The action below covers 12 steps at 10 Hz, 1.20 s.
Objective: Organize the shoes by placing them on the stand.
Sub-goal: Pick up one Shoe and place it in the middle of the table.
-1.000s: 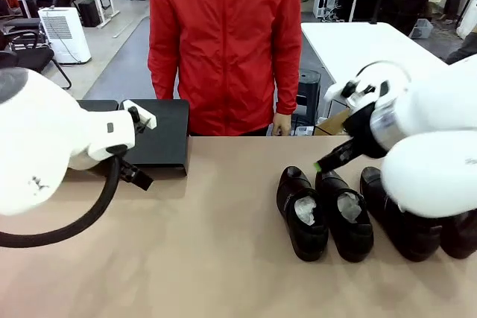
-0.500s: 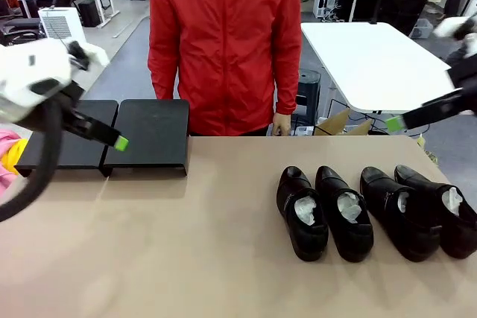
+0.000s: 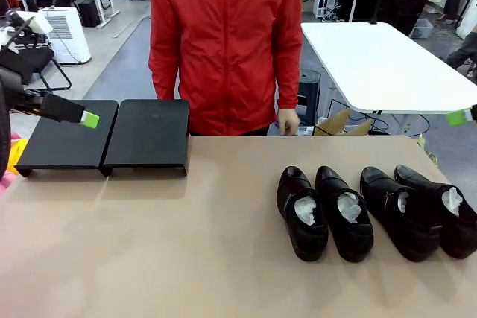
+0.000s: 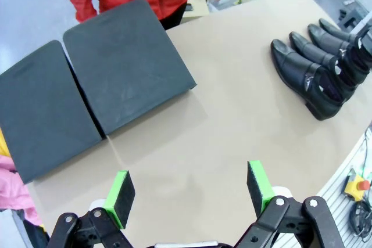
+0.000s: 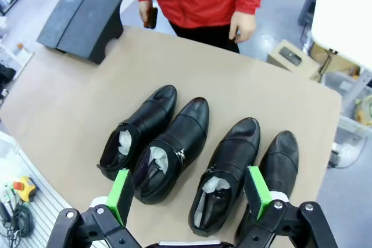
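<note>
Right wrist view | four black dress shoes (image 5: 174, 137) in row on desk (image 5: 64, 103); stand (image 5: 87, 20) well apart, bare | left fingers (image 4: 120, 191), right fingers (image 5: 121, 194) apart, empty | likely risk: glossy leather slipping, neighbour shoe nudged

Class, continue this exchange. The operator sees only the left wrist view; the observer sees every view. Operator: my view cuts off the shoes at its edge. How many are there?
Observer: Four shoes, side by side on the table, toes toward the person.
Operator: Where is the right gripper?
Observer: The right gripper is open and empty, pointing down at the shoes.
Operator: Are the shoes empty?
Observer: No, white paper fills each one.
</note>
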Tool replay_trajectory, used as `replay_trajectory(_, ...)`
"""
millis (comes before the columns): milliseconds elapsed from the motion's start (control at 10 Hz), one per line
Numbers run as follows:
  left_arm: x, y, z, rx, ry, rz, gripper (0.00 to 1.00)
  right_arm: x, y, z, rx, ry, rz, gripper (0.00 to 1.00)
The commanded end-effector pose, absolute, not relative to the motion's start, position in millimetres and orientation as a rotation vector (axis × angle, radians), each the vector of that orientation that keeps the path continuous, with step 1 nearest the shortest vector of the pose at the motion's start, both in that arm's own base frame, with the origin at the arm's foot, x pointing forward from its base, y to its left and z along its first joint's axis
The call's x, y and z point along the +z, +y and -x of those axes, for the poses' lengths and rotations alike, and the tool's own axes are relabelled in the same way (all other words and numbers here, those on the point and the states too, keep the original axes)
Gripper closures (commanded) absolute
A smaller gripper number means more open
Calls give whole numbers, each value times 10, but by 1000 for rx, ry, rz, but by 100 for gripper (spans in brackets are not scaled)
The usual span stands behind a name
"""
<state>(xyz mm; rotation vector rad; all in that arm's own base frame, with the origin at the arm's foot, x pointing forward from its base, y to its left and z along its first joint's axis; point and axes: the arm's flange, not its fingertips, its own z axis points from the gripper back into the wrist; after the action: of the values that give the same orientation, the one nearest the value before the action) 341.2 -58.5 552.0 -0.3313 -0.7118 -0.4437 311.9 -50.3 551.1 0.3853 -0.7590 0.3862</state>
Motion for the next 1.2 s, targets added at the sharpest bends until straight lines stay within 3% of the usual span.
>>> replay_trajectory(0,5342,-564,-3337,-452,-728,369,0,5130,-440,-2840,413,-767,-418,0)
replay_trajectory(100,5373,-564,-3388,-368,-738,393,0,5130,-436,-2867,382,-747,-404,0)
replay_trajectory(200,5513,-573,-3419,-436,-711,340,0,5128,-445,-2922,317,-765,-378,0)
replay_trajectory(300,5513,-573,-3419,-436,-711,340,0,5493,-546,-3102,379,-751,-399,0)
replay_trajectory(1100,5513,-573,-3419,-436,-711,340,0,5493,-546,-3102,379,-751,-399,0)
